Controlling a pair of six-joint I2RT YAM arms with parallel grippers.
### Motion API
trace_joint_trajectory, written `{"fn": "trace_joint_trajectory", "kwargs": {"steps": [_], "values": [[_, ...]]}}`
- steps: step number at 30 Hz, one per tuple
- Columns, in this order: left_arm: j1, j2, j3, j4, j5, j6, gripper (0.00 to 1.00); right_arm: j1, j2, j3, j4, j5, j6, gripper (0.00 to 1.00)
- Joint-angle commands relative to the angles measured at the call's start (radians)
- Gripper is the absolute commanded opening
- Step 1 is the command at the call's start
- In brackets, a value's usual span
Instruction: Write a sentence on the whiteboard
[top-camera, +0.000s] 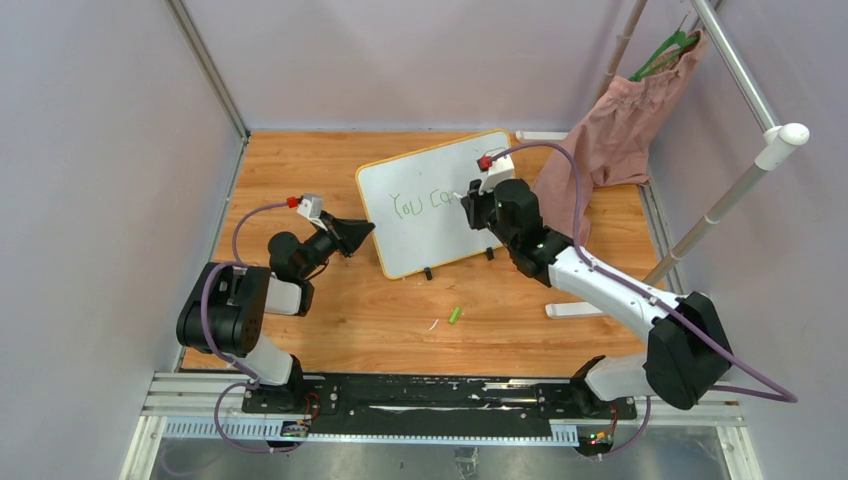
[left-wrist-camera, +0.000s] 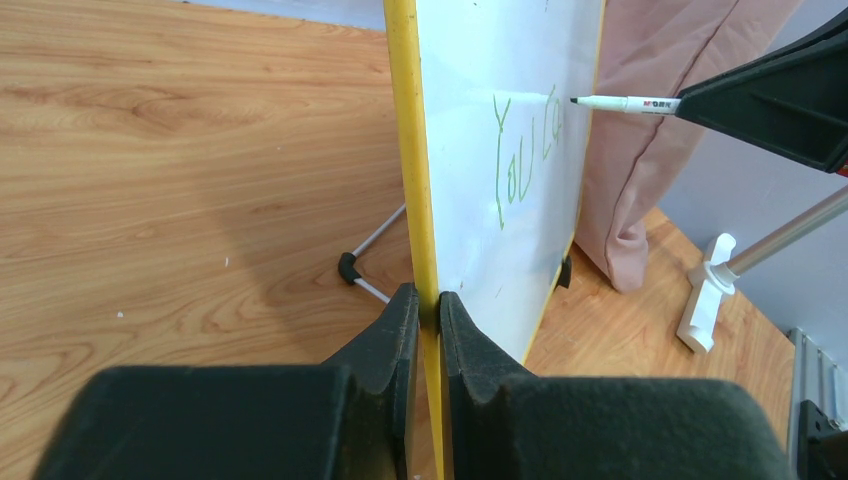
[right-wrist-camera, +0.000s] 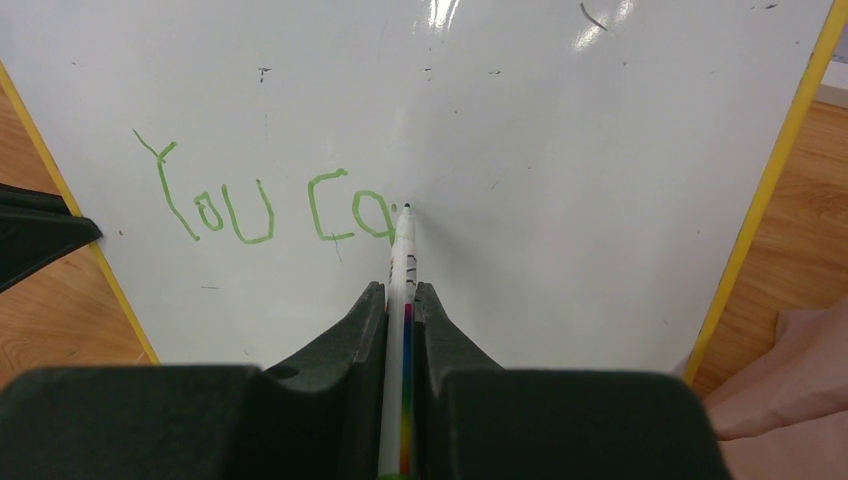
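left pincer clamped on whiteboard yellow rim, board propped on counter. right pincer pinching marker, tip at board just right of green sentence "You Ca".

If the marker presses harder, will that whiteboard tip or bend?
Probably tippy alone: the whiteboard stands on small clip feet, with the left pincer clamping its edge. Likely stiff: its face looks flat under the marker.

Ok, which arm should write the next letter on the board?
Right. The right gripper holds the marker, tip at the board just after the green letters. The left gripper is clamped on the board's yellow edge, steadying it.
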Motion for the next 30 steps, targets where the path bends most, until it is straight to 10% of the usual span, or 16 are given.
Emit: {"fn": "trace_joint_trajectory", "kwargs": {"steps": [1,30], "values": [[-0.006,-0.007,0.008,-0.023,-0.007,0.044,0.00,-0.016,0.013,0.040,0.014,-0.005,-0.006,0.00],[-0.009,-0.008,0.009,-0.025,-0.008,0.044,0.00,-0.019,-0.004,-0.068,0.001,0.012,0.030,0.00]]}}
